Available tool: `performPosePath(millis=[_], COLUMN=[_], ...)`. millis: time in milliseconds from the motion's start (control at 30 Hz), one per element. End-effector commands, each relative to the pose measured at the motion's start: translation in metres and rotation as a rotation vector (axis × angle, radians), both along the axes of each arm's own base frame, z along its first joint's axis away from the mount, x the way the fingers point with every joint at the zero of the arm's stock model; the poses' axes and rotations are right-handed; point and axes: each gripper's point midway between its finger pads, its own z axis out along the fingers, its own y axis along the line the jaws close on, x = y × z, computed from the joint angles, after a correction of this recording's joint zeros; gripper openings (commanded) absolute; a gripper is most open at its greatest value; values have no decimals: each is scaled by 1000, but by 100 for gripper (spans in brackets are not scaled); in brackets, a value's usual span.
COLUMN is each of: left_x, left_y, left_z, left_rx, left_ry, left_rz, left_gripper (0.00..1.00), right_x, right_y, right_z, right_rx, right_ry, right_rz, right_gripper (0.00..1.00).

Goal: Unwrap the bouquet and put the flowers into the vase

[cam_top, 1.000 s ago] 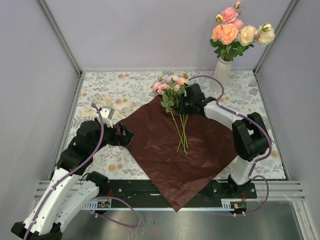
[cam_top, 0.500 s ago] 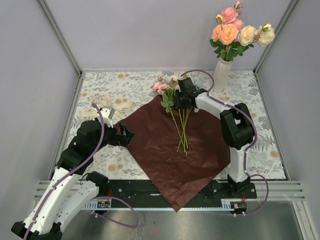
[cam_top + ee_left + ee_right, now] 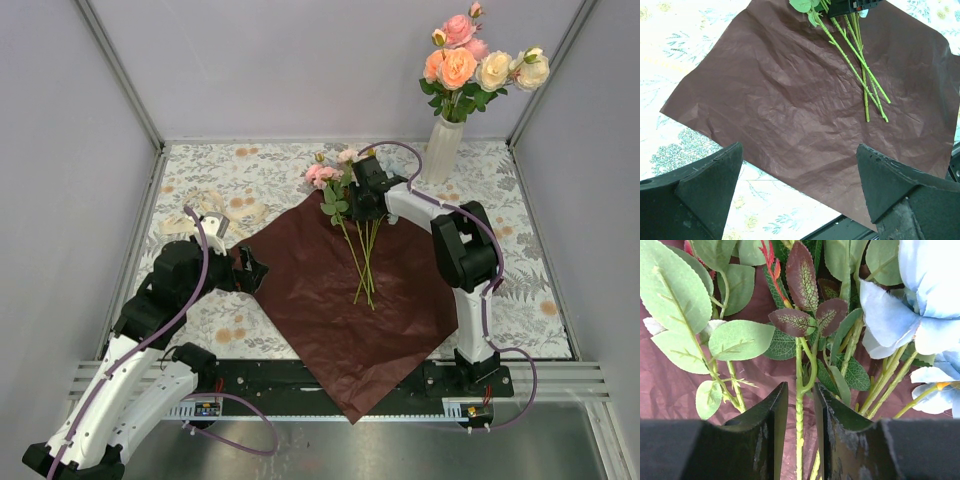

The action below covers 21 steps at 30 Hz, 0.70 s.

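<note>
straddling one thin green stem [image 3: 799,370], the right end effector [image 3: 800,390] is holding its fingers narrowly apart, a sliver of gap showing on each side, so it is not pinching yet as far as i can see. it is sitting just below the leaves [image 3: 740,337], where the loose flowers [image 3: 335,172] are lying across the far corner of the flattened maroon wrapping paper [image 3: 330,300], heads toward the back. the left end effector [image 3: 799,150] is hovering spread wide above the paper's left edge, gripping nothing. the vase [image 3: 441,150] is standing at the far right of the surface [image 3: 250,170], already carrying several roses [image 3: 470,62], well apart from the ones lying down.

i'm judging these stems to be light, wiry and springy, probably slick-skinned. they are lying bunched and crossing, so one grab may be dragging neighbours along. taking hold on bare stem just under the foliage is looking sensible, since heads and leaves are soft and would be crushing or slipping.
</note>
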Motion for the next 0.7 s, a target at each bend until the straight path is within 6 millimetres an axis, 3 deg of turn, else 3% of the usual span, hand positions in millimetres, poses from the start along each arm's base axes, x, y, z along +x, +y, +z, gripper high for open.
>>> performPosePath(millis=[0,233,667], left_x=[3,3,2], left_y=[-6,-6,-4], left_z=[8,6,9], left_rx=[-21,-19,-23], left_ry=[-32,-30,-41], left_rz=[-22,-24,-14], left_gripper=[99,99,99], right_x=[9,9,5], right_y=[-5,-2,-9], right_z=[8,9,-3], right_rx=[-39,-31,-93], right_ry=[-35,-34,12], right_rz=[-10,10,-7], right_gripper=[36,41,35])
